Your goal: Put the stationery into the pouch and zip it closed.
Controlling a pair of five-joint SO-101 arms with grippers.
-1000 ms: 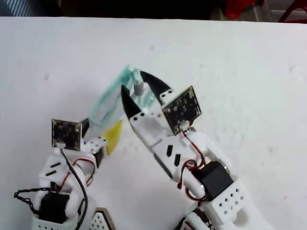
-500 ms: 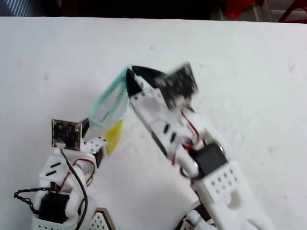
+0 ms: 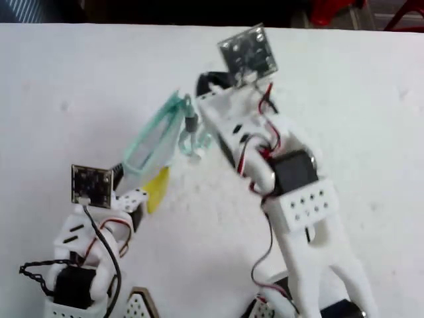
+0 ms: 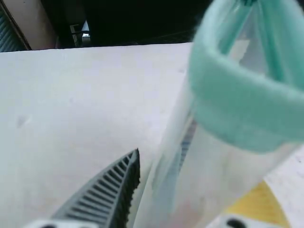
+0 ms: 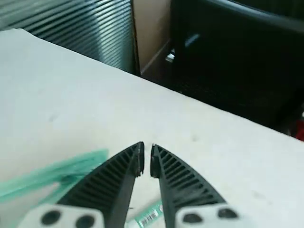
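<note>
Gripping the lower end of a clear, green-edged pouch (image 3: 151,142), the left end effector (image 3: 126,173) sits at the lower left of the high view, its fingers closed on the plastic. The pouch slants from there up toward the frame's centre across the white desk (image 3: 79,79). In the left wrist view the pouch (image 4: 237,109) rises just beside a dark ribbed finger (image 4: 111,194). A yellow item (image 3: 157,189) lies just below the pouch, beside that end effector. The right end effector (image 3: 209,85) hovers above centre, just right of the pouch's upper end. In its own wrist view the right end effector (image 5: 147,154) is almost closed, jaws a sliver apart, holding nothing.
</note>
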